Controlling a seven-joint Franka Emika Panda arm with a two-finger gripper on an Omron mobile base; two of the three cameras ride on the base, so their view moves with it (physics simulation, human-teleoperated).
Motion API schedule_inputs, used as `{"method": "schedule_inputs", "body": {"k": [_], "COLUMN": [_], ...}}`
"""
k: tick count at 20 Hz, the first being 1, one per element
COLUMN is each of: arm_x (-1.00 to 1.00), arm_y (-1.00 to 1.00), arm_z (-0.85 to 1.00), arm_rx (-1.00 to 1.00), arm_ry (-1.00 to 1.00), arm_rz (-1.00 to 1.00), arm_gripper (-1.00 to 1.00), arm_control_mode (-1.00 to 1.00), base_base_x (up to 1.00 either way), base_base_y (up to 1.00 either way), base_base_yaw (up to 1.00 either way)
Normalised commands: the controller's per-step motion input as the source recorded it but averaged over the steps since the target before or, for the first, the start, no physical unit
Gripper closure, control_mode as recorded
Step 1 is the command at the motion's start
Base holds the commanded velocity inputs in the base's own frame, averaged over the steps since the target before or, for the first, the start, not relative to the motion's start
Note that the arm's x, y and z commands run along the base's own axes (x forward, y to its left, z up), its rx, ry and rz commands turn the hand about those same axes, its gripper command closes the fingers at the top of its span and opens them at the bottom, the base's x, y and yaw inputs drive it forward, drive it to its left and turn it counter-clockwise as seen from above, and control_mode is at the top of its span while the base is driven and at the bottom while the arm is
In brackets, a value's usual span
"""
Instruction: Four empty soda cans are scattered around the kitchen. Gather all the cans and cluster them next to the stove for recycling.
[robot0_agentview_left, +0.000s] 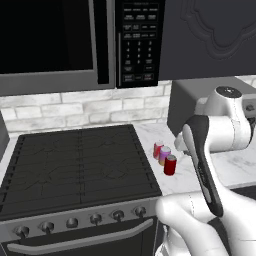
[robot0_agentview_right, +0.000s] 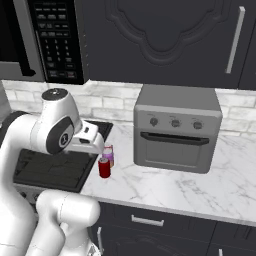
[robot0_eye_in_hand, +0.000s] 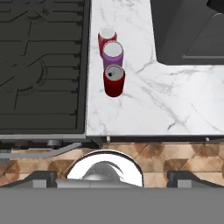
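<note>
Red near can, purple-pink can and red far can sit lined up just beside the stove, our claw gapes empty above, so we risk toppling them when bringing the fourth.

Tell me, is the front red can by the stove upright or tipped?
Upright: the front red can stands on the counter, its silver top facing up.

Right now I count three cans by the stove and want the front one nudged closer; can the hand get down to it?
Probably yes. The open hand hangs higher than the front red soda can but short of it, with the purple can right behind that can, bare white marble counter on its other sides and nothing between.
</note>
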Motion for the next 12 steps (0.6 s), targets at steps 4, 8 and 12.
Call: {"method": "schedule_inputs", "body": {"k": [4,8,12], "arm_x": [-0.19,-0.14,-0.1], "arm_y": [0.0,0.07,0.01], "arm_z": [0.36,0.28,0.28], "arm_rx": [0.0,0.0,0.0], "arm_ry": [0.0,0.0,0.0], "arm_rz": [0.0,0.0,0.0], "arm_gripper": [-1.0,-1.0,-1.0], "arm_control_mode": [-1.0,-1.0,-1.0], "base_base_x": [0.0,0.0,0.0], "base_base_y": [0.0,0.0,0.0], "base_base_yaw": [0.0,0.0,0.0]}}
